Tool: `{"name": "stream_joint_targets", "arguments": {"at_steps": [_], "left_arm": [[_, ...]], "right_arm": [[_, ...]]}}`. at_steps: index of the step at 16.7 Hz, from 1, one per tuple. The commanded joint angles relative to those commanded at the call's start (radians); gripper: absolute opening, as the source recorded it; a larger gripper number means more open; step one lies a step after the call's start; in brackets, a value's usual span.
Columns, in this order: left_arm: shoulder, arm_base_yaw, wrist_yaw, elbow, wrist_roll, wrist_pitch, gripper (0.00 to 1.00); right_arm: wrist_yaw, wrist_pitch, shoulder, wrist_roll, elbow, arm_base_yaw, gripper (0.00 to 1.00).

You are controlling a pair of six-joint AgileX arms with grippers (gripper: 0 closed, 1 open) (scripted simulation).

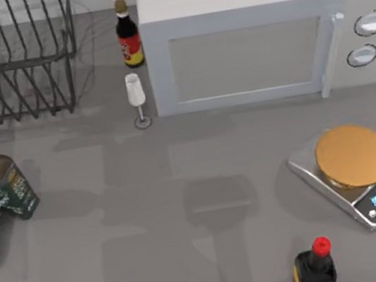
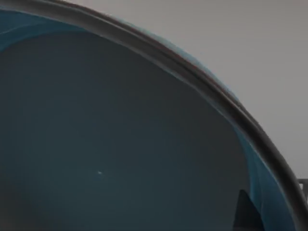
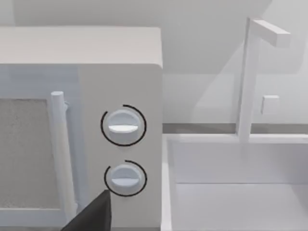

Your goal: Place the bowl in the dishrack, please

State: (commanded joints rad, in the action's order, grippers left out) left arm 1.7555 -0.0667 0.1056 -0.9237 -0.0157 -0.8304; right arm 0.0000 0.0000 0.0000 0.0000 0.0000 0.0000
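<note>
The bowl (image 2: 120, 144) sits right up against the left wrist camera — a deep, smooth round with a glossy blue inside and a thin grey rim curving across the view, nothing in it. A dark fingertip (image 2: 245, 211) of the left gripper lies against the inner wall near the rim; whether the fingers are clamped on it I cannot tell.

The dishrack (image 1: 11, 62) stands at the table's far left corner: dark grey wire, thin upright rods in a rectangular frame, its slots bare. Just to its right stand a dark bottle with a red-and-yellow label (image 1: 128, 36) and a slim white wine glass (image 1: 136, 95), then a boxy white microwave (image 1: 242, 32) with two round dials. A silver scale (image 1: 354, 175) carries a round golden plate — its display glows blue, unreadable. A green bottle (image 1: 9, 184) stands at the left edge.

In the right wrist view a dark fingertip (image 3: 91, 216) shows below the dials, and that gripper's state I cannot tell
</note>
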Motion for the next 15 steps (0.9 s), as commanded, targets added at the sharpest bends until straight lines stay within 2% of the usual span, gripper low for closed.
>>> {"name": "stream_joint_targets", "arguments": {"at_steps": [9,15], "left_arm": [[0.0,0.0,0.0,0.0,0.0,0.0,0.98],[0.0,0.0,0.0,0.0,0.0,0.0,1.0]], "right_arm": [[0.0,0.0,0.0,0.0,0.0,0.0,1.0],[0.0,0.0,0.0,0.0,0.0,0.0,1.0]]}}
